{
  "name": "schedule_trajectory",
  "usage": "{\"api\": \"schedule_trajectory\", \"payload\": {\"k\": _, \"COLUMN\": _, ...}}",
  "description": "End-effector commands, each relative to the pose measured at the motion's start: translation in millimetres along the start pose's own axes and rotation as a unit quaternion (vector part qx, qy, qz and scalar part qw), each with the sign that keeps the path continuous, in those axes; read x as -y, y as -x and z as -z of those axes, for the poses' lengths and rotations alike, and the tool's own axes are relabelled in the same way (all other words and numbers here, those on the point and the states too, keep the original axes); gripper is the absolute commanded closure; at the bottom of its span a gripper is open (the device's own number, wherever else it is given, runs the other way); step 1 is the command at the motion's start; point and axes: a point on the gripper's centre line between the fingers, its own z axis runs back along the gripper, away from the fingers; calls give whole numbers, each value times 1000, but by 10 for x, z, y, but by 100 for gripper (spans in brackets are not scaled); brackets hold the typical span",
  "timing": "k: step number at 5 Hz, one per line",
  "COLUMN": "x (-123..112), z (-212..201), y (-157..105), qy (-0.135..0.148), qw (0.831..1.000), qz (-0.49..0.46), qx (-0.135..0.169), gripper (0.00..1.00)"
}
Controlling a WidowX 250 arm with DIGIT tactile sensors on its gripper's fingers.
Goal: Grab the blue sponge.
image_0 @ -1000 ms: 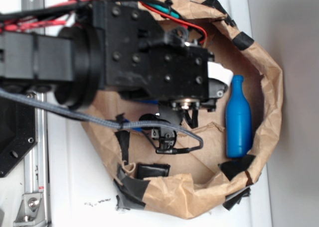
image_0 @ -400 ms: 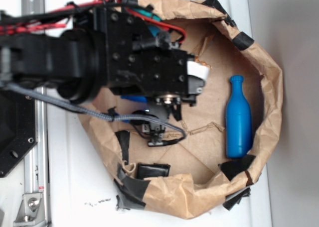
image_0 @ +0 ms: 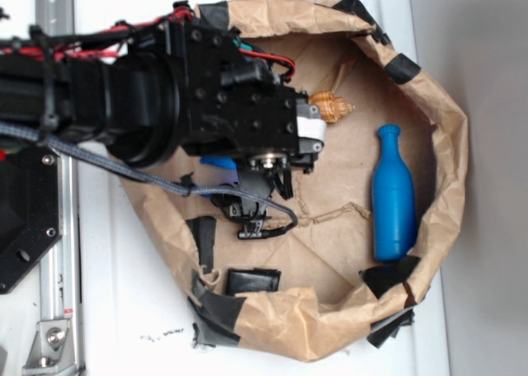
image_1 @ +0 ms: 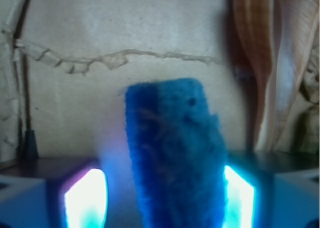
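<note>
**Sponge sitting right between the fingers**

On my wrist feed the sponge [image_1: 172,158] fills the middle of the picture: rough, blue, standing roughly upright with a slight lean, its top edge a bit ragged. It sits between the two fingers [image_1: 85,198], which glow bright at the bottom corners. The right finger looks like it's touching the sponge's side. On the left I see a hazy gap between finger and sponge. So I honestly can't tell if the gripper [image_1: 160,203] is actually clamped on it or only straddling it.

From the exterior view, only a sliver of the sponge [image_0: 219,163] peeks out under the arm [image_0: 206,104], on the left side of the bag [image_0: 450,145] floor. The gripper [image_0: 268,174] itself is mostly hidden by the wrist body there.

Other stuff in the bag: a bottle [image_0: 393,196] lying on its side along the right wall, well apart from the sponge, and a brown ridged shell [image_0: 332,108] just beside the wrist. The shell [image_1: 270,63] also shows at the upper right of the wrist feed. Black tape [image_0: 252,281] patches the bag's rim.
</note>
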Motion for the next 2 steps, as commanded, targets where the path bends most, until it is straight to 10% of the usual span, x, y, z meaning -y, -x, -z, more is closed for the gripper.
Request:
{"api": "schedule_trajectory", "payload": {"k": 1, "x": -121, "z": -757, "y": -138, "qy": 6, "qw": 998, "qz": 4, "qx": 70, "gripper": 100}}
{"api": "schedule_trajectory", "payload": {"k": 2, "x": -61, "z": -1280, "y": -198, "qy": -18, "qw": 993, "qz": 12, "qx": 115, "gripper": 100}}
